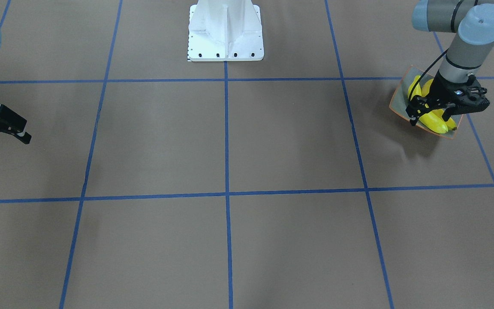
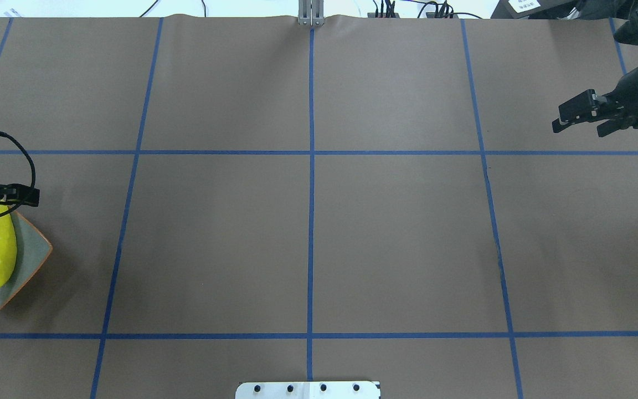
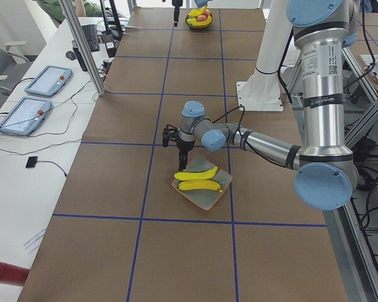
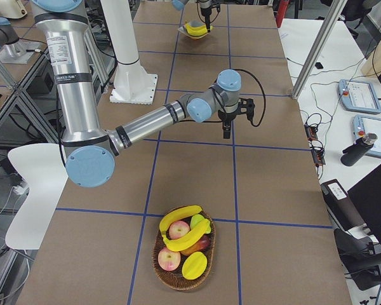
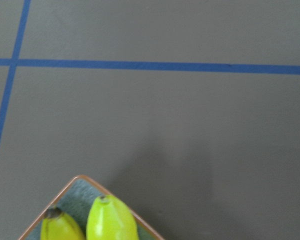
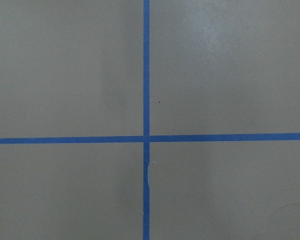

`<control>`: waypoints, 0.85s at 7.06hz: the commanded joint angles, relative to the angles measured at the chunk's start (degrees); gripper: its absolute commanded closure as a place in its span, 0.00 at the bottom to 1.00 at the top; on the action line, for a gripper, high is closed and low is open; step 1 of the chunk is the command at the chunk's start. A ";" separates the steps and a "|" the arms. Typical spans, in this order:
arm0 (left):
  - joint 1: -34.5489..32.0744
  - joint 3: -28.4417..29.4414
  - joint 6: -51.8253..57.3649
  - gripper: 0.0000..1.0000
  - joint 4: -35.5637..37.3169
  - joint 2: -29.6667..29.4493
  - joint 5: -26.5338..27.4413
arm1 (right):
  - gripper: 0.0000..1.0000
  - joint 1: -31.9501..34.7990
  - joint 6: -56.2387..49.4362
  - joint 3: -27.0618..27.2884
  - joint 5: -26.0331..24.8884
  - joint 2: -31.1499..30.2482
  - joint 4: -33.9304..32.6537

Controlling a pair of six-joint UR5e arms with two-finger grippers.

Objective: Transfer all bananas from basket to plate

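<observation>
Right gripper [image 2: 579,128], fingers spread and empty, hung nearer the basket [image 4: 178,284], which sat beyond it, further right; its bananas [image 4: 185,240] lay roughly crosswise to that line.

The brown tabletop [image 1: 272,141] carries a grid of blue tape lines [image 6: 146,139], and one crossing lies beneath the right end effector [image 2: 578,126]. A white base plate [image 1: 225,34] stands between that and the left end effector [image 1: 429,118], on the robot's side. Two red-and-yellow apples [image 4: 179,230] and a yellow-green fruit [image 4: 194,265] lie well apart from the right end effector. Two blue-cased tablets [image 3: 47,80] rest on a white bench [image 3: 25,157], well apart from the left end effector.
</observation>
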 commanded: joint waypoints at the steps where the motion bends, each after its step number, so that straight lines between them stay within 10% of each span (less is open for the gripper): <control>1: -3.15 0.10 3.21 0.00 2.33 -2.89 -1.04 | 0.00 4.44 -10.74 -3.74 -0.29 -1.26 -0.36; 6: -3.60 0.71 3.12 0.00 10.78 -12.04 -2.45 | 0.00 18.42 -53.52 -16.87 -6.69 -3.54 -3.94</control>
